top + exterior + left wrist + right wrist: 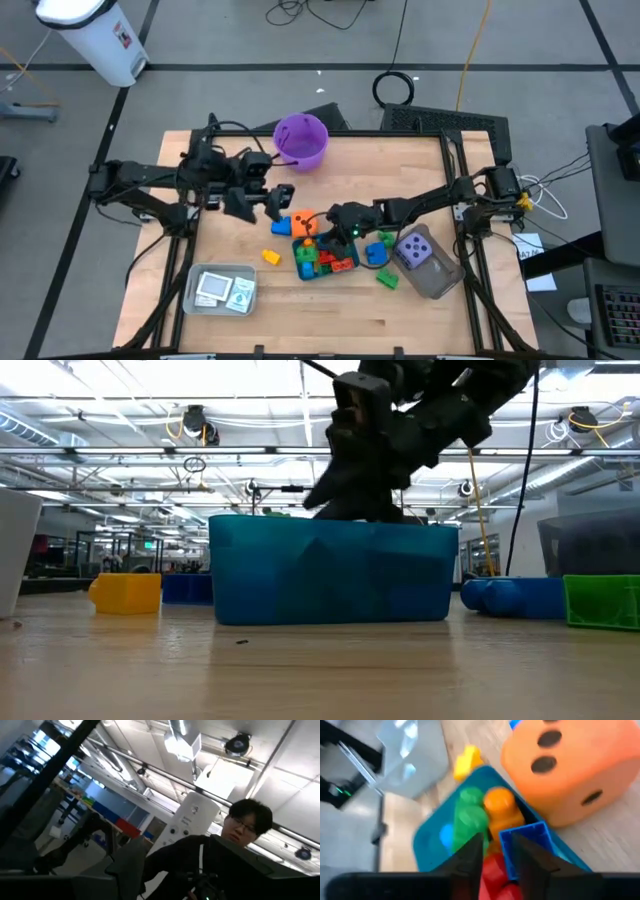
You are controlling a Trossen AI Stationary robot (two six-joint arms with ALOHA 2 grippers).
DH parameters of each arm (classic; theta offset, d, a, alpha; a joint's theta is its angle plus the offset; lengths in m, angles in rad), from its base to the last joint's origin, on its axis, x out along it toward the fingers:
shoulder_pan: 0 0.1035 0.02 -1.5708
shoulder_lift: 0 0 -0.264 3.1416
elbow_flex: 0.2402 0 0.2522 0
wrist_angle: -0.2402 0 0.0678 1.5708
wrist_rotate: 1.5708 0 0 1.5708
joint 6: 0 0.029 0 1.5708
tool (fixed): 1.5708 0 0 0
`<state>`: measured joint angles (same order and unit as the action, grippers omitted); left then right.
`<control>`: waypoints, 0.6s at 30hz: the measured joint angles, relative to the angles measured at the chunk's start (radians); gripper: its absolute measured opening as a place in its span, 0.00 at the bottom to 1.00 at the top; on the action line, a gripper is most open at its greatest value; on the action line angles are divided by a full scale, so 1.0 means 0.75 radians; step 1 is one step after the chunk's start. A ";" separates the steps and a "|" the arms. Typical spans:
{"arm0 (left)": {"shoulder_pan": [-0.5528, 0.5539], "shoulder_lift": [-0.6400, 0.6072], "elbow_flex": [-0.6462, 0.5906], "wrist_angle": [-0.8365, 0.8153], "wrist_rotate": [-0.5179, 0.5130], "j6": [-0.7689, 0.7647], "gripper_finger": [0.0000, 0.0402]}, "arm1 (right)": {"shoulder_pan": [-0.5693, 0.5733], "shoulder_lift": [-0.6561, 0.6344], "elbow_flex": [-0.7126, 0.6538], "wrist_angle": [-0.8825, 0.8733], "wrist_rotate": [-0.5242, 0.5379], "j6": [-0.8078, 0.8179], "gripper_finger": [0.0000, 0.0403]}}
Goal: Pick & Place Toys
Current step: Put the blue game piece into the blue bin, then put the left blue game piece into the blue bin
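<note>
A teal tray [322, 262] near the table's middle holds red, green, orange and blue bricks [470, 815]. An orange die [303, 224] rests on the table against the tray's far left corner. My right gripper [497, 842] slants down into the tray from the right, its fingers a little apart. One wall of a hollow blue brick [527, 840] stands between them. My left gripper [268, 200] hangs raised, left of the die; nothing shows in it. A purple die [415, 250] sits in a grey tray. Yellow [270, 257], blue [377, 252] and green [387, 280] bricks lie loose. My right gripper has the blue brick's near wall [506, 851] in the gap between its fingertips, one finger inside the hollow and one outside. Whether either finger touches the wall I cannot tell. The brick rests on the red bricks in the tray.
A purple bucket [300, 140] stands at the table's far edge. A grey tray [222, 290] with small cards lies near the front left. In the left wrist view a person shows beyond the table. Bare wood lies along the table's near edge.
</note>
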<state>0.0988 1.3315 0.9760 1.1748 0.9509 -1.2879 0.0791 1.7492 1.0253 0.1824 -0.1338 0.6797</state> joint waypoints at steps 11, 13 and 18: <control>-0.017 -0.098 0.000 0.003 0.051 0.050 0.57 | -0.035 0.000 0.000 0.324 -0.021 0.174 0.46; -0.009 -0.128 0.000 -0.007 0.054 0.070 0.57 | -0.043 0.000 0.000 0.430 -0.041 0.237 0.49; 0.016 -0.227 0.000 -0.183 0.058 0.182 0.57 | -0.069 0.000 0.000 0.731 -0.030 0.383 0.52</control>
<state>0.1109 1.1610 0.9760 1.0374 0.9947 -1.1516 0.0276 1.7489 1.0256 0.7306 -0.1561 0.9670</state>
